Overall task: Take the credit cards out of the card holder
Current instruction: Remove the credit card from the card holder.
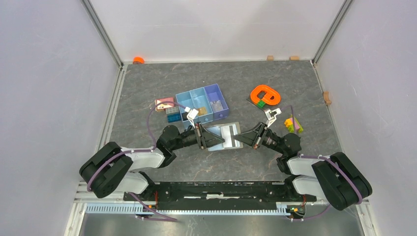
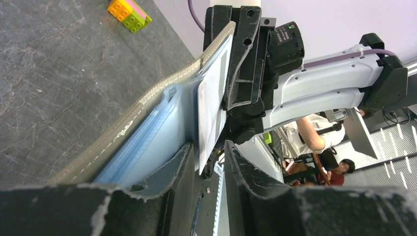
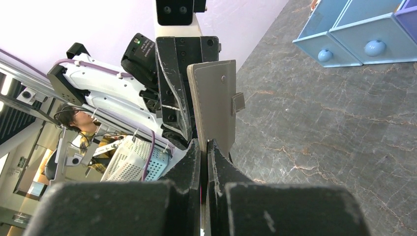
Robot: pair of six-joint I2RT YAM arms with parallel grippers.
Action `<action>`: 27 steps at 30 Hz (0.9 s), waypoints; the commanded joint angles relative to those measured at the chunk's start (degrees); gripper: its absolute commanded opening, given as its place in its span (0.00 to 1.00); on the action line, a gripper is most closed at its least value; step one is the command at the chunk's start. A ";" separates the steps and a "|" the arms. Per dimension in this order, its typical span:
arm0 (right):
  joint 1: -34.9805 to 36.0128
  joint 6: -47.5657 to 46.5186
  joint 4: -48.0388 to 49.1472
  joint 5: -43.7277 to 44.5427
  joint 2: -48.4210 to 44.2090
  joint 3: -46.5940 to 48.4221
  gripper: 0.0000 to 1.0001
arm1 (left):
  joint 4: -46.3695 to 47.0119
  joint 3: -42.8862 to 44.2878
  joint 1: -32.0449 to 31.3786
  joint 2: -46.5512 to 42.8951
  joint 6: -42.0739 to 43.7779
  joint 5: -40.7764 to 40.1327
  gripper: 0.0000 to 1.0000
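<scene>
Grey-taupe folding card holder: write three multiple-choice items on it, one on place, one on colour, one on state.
1. Where is the grey-taupe folding card holder?
A. far left corner
B. between the left gripper and right gripper
C. far right corner
2. Its inner lining is:
A. red
B. pale blue
C. green
3. The right gripper is:
A. wide open
B. clear of the holder
C. shut on the holder's edge
Key: B, both arms meet at it; B, seen in the left wrist view; C, its jaws pinch the edge.
</scene>
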 commanded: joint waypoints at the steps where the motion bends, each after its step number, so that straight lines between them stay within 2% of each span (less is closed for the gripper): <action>1: 1.06 1.12 5.84 -1.40 0.47 0.38 0.00 | 9.73 1.54 -0.33 2.32 -2.77 2.11 0.35; 5: 1.13 1.21 6.04 -1.40 0.51 0.32 0.00 | 14.46 1.62 -0.32 4.18 -4.72 3.43 0.31; 10: 1.19 1.17 5.95 -1.40 0.38 0.29 0.00 | 17.65 0.71 -0.28 3.96 -5.89 3.58 0.16; 12: 1.08 0.80 5.29 -1.33 0.29 0.29 0.00 | 15.85 0.32 -0.28 2.24 -4.95 3.04 0.16; 17: 1.12 -2.03 0.84 -0.85 -0.65 0.86 0.00 | 4.87 0.21 -0.33 -4.24 -0.67 0.92 0.27; 19: 1.07 -3.82 -2.15 -0.39 -1.32 1.19 0.00 | 2.05 0.35 -0.33 -5.92 0.36 0.36 0.28; 22: 1.18 -5.17 -4.32 0.00 -2.09 1.44 0.00 | 1.32 0.77 -0.46 -6.18 0.42 0.43 0.27; 27: 1.79 -4.32 -2.75 -0.09 -1.65 1.44 0.00 | 1.29 2.62 -1.16 -3.09 0.16 0.99 0.30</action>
